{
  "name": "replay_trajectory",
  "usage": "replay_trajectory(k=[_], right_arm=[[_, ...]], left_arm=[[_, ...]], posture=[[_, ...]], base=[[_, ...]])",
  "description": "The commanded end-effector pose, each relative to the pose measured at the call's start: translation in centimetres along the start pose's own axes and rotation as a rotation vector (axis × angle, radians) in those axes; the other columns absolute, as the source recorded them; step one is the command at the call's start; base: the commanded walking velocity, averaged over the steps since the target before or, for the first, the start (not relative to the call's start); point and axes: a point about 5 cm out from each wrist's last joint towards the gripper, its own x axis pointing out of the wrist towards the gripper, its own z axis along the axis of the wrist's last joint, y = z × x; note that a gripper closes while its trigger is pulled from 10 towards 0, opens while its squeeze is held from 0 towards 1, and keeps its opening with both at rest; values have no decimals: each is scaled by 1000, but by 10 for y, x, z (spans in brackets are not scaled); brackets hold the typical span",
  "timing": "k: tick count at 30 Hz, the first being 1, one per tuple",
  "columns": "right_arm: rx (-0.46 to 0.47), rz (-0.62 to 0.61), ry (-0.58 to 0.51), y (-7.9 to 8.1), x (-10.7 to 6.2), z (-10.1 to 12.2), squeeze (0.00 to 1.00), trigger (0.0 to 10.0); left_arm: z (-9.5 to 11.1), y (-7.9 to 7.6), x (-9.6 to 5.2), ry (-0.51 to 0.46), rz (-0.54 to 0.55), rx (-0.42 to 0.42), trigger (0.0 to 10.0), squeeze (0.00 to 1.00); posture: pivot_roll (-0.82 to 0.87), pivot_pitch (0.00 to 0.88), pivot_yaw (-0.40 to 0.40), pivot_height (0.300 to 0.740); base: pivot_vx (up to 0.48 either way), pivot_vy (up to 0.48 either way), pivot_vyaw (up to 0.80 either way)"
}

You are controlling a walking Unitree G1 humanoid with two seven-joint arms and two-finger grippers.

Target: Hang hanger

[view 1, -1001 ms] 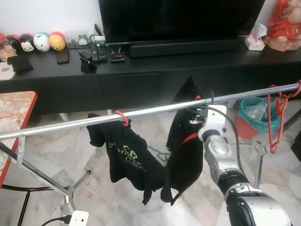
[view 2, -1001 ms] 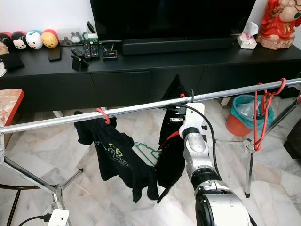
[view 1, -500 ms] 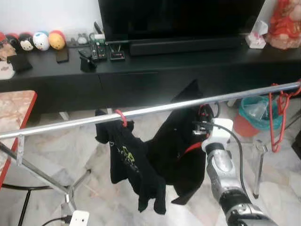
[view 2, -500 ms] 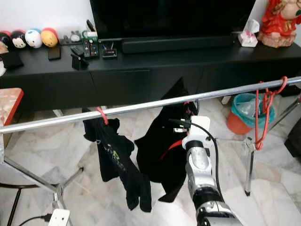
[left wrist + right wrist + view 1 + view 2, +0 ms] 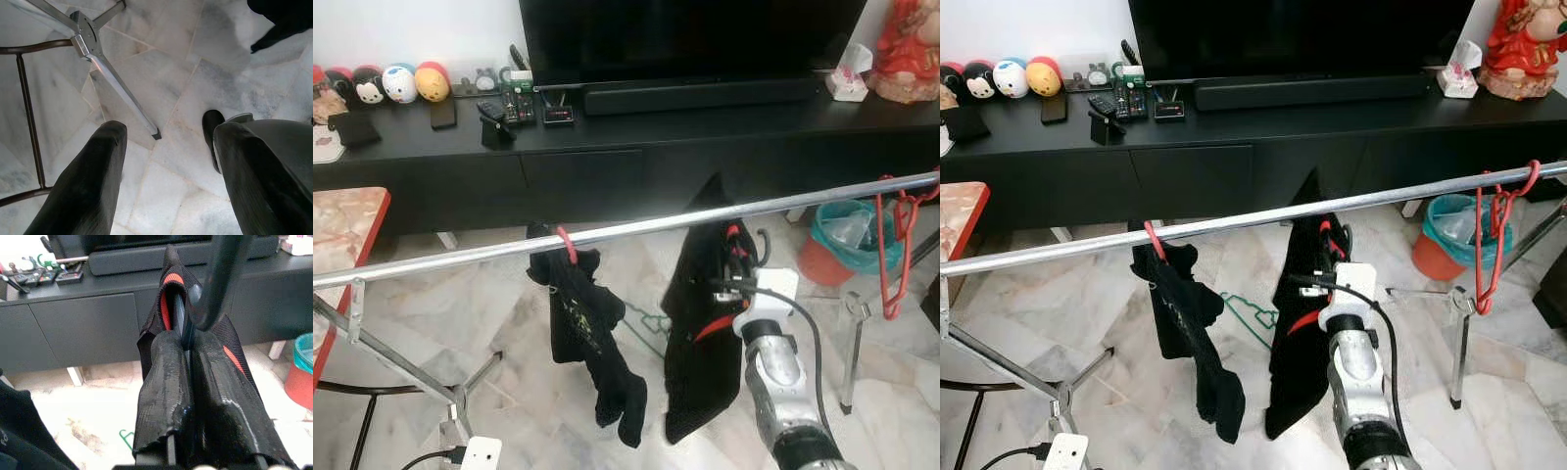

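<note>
Right wrist view: claw pinching hanger

Right claw (image 5: pixel 188 347) is pressed together on the dark hanger (image 5: pixel 215 279) carrying a black garment (image 5: pixel 700 333), just below the steel rail (image 5: pixel 636 230). Free rail lies between it and the red hangers (image 5: pixel 891 245) far right; a black shirt (image 5: pixel 587 333) hangs left. Left wrist view: left claw (image 5: pixel 166 161) spread over marble floor (image 5: pixel 166 68).
</note>
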Motion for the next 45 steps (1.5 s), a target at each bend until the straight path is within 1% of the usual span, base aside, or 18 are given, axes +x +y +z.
replay_trajectory(k=[1, 5, 9, 17, 22, 36, 45], right_arm=[[-14, -3, -16, -2, -1, 1, 0, 10000], [-23, 10, -9, -1, 0, 2, 0, 10000], [-10, 1, -20, -2, -1, 3, 0, 10000], [-16, 4, 4, -2, -3, -1, 0, 10000], [-5, -1, -4, 0, -2, -1, 0, 10000], [-2, -8, -7, 1, -1, 1, 0, 10000], [-3, -7, -15, 3, 4, 6, 0, 10000]], left_arm=[[-6, -5, -2, 33, -20, 24, 10000, 0], [-3, -8, 0, 24, -33, 19, 10000, 0], [-6, -8, -2, 28, -35, 24, 10000, 0], [-15, -9, -5, 50, -36, 28, 10000, 0], [-9, -8, -3, 23, -40, 36, 10000, 0], [-7, -6, -3, 16, -36, 41, 10000, 0], [-2, -5, -1, -3, -24, 36, 10000, 0]], posture=[[16, 18, -15, 740], [18, 11, -17, 740], [16, 0, -14, 740], [22, 0, -16, 740], [24, 0, -11, 740], [22, 0, -1, 740], [29, 4, 0, 740]], base=[[0, 0, 0], [0, 0, 0], [0, 0, 0], [-274, 0, 0], [-273, 0, 0], [-273, 0, 0], [-272, 0, 0]])
